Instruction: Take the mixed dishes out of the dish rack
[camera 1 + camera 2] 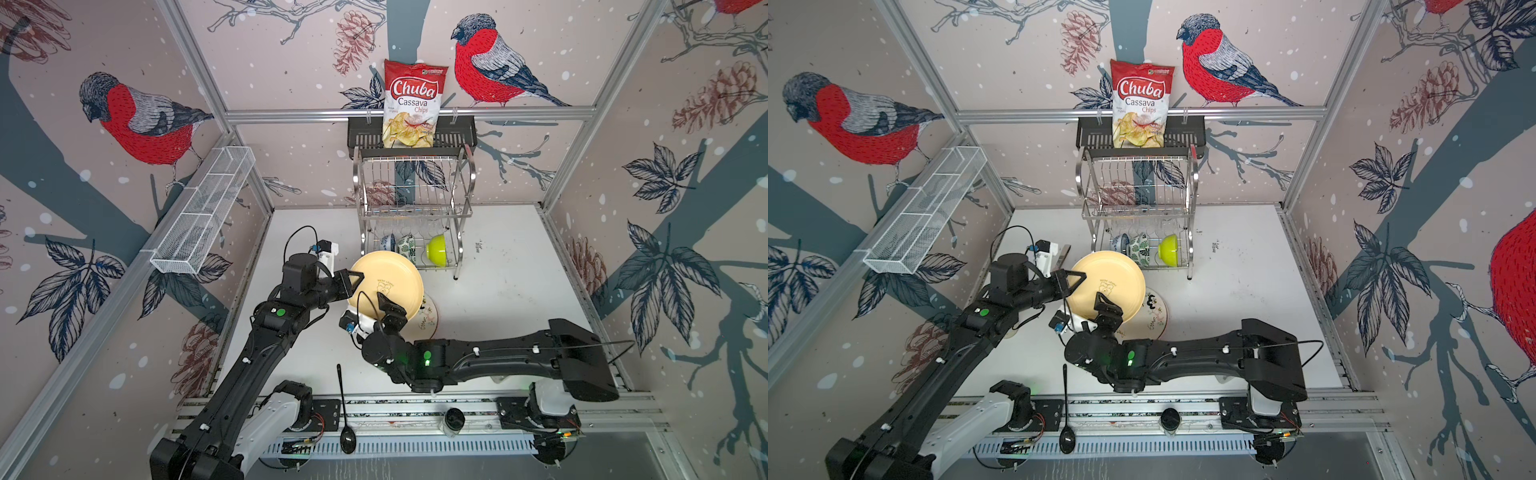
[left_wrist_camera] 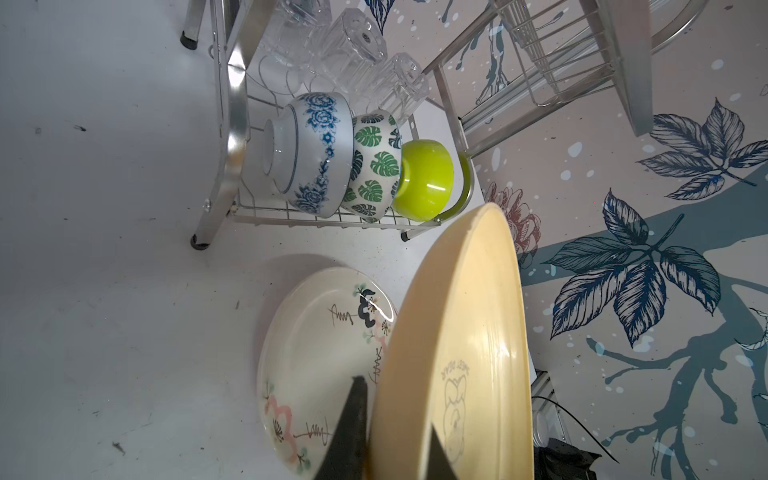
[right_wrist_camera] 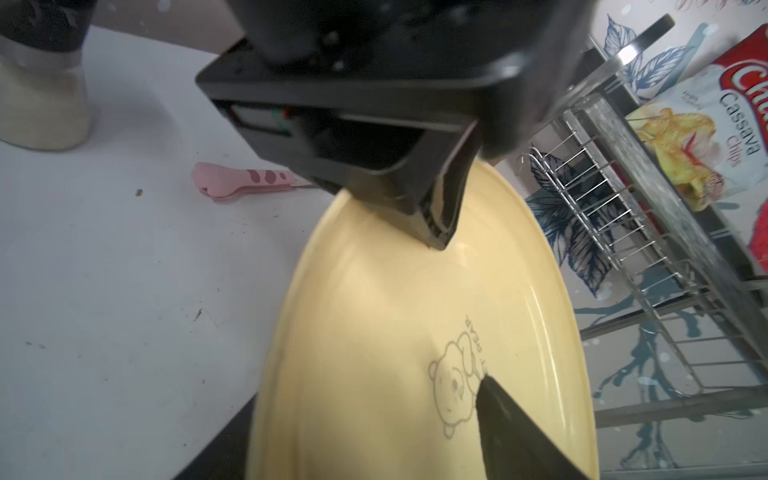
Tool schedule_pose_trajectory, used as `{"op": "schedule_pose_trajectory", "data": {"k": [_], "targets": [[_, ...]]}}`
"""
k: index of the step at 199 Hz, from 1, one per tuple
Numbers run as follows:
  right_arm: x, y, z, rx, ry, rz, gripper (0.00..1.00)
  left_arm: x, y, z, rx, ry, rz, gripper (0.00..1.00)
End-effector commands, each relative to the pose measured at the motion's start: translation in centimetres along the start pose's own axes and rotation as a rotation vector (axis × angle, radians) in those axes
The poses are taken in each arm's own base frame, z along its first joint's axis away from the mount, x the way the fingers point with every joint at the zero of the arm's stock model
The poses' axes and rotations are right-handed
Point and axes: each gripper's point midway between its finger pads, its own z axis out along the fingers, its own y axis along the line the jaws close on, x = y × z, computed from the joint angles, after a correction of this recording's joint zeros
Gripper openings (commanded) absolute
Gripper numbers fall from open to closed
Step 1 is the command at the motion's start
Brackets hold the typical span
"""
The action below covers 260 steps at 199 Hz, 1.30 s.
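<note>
Clamping yellow plate (image 2: 465, 332), left hand (image 2: 395, 405), wrist view

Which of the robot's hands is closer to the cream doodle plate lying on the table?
Right. The right hand sits at the near edge of the yellow plate, beside the cream doodle plate; the left hand grips the yellow plate's left rim, farther away.
</note>
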Motion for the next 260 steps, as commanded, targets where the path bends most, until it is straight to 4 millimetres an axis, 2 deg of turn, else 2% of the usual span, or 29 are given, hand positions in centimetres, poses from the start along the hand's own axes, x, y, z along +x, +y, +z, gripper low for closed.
{"op": "schedule_pose_trajectory", "data": {"k": [1,37,50,76,99,117,119,136,154,168,189,199,217,241,260], "targets": [[-0.5,0.6,-0.5,-0.134,-0.037,0.157,0.76,1.9,-1.4,0.1,0.095,0.091,-0.025,0.0],[-0.6,1.2,-2.3,-0.331,-0.067,0.275,0.84,3.1,0.1,1.2,0.088,0.101,-0.077,0.0],[-0.8,2.0,-3.0,-0.442,-0.07,0.322,0.83,3.3,0.6,1.4,0.073,0.099,-0.08,0.0],[-2.3,2.1,-4.4,-0.626,-0.107,0.433,0.81,3.1,1.2,1.7,0.047,0.087,-0.075,0.0],[-3.6,-0.4,-5.7,-0.714,-0.184,0.561,0.8,3.2,1.6,2.0,0.039,0.095,-0.077,0.0],[-3.3,-3.9,-5.7,-0.705,-0.233,0.688,0.79,3.3,1.6,2.2,0.042,0.097,-0.074,0.0],[-3.5,-4.8,-5.9,-0.697,-0.25,0.707,0.79,3.2,1.6,2.2,0.043,0.096,-0.072,0.0],[-1.3,-8.5,-5.0,-0.613,-0.241,0.831,0.79,3.1,1.7,2.3,0.045,0.091,-0.069,0.0],[2.1,-11.7,-3.3,-0.501,-0.171,0.953,0.77,3.1,1.7,2.5,0.047,0.093,-0.064,0.0],[5.1,-13.4,-2.0,-0.416,-0.09,1.028,0.76,3.2,1.7,2.6,0.049,0.101,-0.061,0.0],[9.0,-14.5,-0.3,-0.334,0.041,1.101,0.76,3.3,1.7,2.7,0.054,0.11,-0.054,0.0],[10.3,-14.4,0.3,-0.33,0.093,1.121,0.75,3.2,1.6,2.7,0.056,0.105,-0.05,0.0],[11.4,-13.5,1.1,-0.366,0.164,1.143,0.74,3.0,1.6,2.6,0.051,0.094,-0.042,0.0],[12.8,-11.6,2.0,-0.399,0.253,1.163,0.72,2.9,1.5,2.7,0.057,0.094,-0.031,0.0],[14.0,-9.8,3.0,-0.421,0.322,1.185,0.66,2.8,1.4,2.8,0.071,0.089,-0.025,0.0]]}}
